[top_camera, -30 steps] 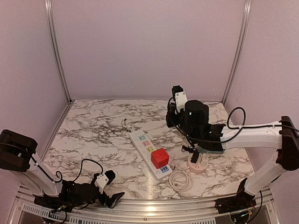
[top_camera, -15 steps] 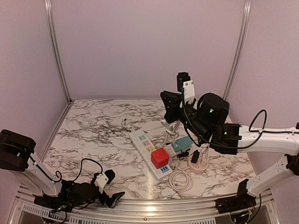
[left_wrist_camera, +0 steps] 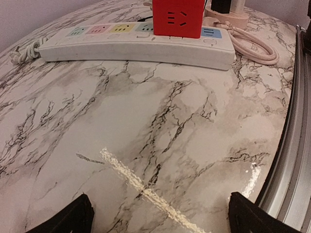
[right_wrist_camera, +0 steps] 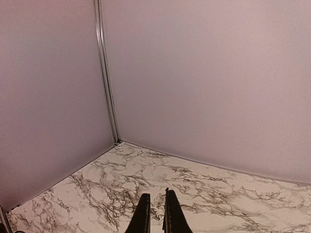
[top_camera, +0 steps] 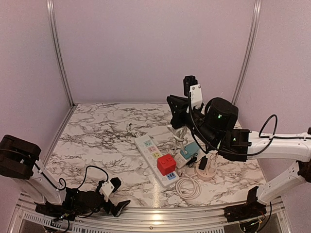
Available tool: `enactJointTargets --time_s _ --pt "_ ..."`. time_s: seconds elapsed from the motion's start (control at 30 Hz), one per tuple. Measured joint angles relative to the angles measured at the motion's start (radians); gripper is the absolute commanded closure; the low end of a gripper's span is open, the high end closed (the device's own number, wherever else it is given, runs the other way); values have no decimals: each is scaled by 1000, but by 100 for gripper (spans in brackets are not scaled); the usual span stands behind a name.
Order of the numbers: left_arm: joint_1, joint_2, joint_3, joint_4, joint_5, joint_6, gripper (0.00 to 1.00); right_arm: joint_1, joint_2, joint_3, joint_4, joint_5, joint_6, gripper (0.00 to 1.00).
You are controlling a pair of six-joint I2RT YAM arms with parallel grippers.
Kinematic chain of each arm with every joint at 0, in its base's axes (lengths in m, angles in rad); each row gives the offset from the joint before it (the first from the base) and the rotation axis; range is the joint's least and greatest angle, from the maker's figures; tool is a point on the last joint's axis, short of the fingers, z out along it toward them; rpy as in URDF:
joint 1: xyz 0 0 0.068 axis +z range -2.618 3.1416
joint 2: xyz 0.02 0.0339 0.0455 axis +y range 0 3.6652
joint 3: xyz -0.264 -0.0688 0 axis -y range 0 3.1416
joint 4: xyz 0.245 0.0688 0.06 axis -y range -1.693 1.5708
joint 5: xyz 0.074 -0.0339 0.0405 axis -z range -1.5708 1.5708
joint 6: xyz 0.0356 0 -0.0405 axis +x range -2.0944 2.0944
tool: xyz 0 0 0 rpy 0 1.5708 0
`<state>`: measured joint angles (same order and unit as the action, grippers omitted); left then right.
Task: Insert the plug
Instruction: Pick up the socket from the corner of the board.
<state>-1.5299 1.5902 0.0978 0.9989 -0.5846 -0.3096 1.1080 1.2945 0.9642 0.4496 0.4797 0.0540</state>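
Top external view: between pale lilac walls (top_camera: 155,48), a marble-patterned worktop (top_camera: 97,141) carries the teal plug (top_camera: 191,148), lying just right of the white power strip (top_camera: 150,150). Above the strip the right hand (right_wrist_camera: 156,196) is closed; nearer the camera, the left hand (left_wrist_camera: 160,213) gapes open.

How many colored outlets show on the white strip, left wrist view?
5: green, pink, yellow, second green left of the red cube; blue right of it. The cube may hide more.

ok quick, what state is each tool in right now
left tool: open, holding nothing
right tool: closed, nothing seen in it
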Motion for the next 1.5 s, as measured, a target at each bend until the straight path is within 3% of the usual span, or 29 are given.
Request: enactJointTargets --time_s 0.33,0.7,1.5 --pt "0 30 22 -3 -6 0 1 2 43 0 13 9 -3 100" --pt "-1 159 161 -12 -41 1 1 3 74 -36 48 46 -14 100" --pt "-6 58 -10 86 -5 19 1 36 28 -31 -7 17 -23 100"
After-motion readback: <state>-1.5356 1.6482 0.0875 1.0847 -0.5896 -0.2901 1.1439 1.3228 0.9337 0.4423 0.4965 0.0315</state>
